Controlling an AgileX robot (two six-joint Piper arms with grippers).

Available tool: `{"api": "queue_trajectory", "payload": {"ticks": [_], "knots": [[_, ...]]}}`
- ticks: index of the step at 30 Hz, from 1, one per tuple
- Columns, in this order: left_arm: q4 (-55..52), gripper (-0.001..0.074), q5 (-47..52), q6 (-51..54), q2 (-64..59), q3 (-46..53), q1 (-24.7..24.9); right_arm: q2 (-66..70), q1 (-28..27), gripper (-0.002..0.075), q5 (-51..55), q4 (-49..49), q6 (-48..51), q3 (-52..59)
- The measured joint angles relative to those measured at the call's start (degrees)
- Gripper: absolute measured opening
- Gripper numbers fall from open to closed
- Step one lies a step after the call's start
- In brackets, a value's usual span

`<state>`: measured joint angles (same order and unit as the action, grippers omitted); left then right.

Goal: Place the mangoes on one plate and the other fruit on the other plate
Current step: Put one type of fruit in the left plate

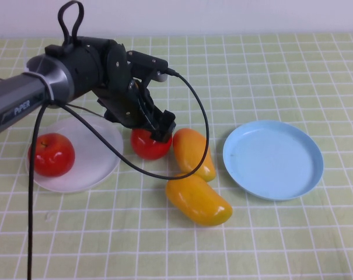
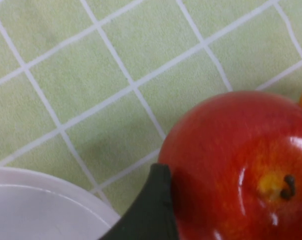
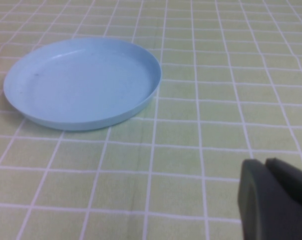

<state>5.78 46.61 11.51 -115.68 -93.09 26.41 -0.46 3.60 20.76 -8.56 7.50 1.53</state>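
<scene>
My left gripper point(image 1: 159, 129) reaches down over a red apple point(image 1: 148, 144) on the cloth between the white plate point(image 1: 100, 140) and the mangoes, and is open. In the left wrist view one dark finger point(image 2: 151, 210) is beside the apple point(image 2: 240, 165); the other finger is out of frame. A second red apple point(image 1: 51, 154) lies on the white plate. Two mangoes point(image 1: 193, 153) point(image 1: 198, 199) lie on the cloth left of the light blue plate point(image 1: 273, 158), which holds nothing. My right gripper point(image 3: 270, 197) is shut and hovers near the blue plate point(image 3: 83, 82), outside the high view.
A green checked cloth point(image 1: 281, 70) covers the table. The left arm's black cable point(image 1: 199, 116) loops over the mangoes. The white plate's rim point(image 2: 36, 175) shows beside the apple in the left wrist view.
</scene>
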Motion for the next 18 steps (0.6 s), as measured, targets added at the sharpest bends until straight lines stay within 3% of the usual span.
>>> {"api": "queue_trajectory", "payload": {"ticks": [9, 14, 18], "knots": [[-0.03, 0.0667, -0.46, 0.0, -0.2, -0.14, 0.0, 0.0, 0.0, -0.0016, 0.0, 0.0, 0.0, 0.0], [-0.15, 0.0582, -0.08, 0.0, -0.33, -0.28, 0.0, 0.0, 0.0, -0.0016, 0.0, 0.0, 0.0, 0.0], [-0.25, 0.058, 0.03, 0.0, -0.33, -0.28, 0.0, 0.0, 0.0, -0.0016, 0.0, 0.0, 0.0, 0.0]]}}
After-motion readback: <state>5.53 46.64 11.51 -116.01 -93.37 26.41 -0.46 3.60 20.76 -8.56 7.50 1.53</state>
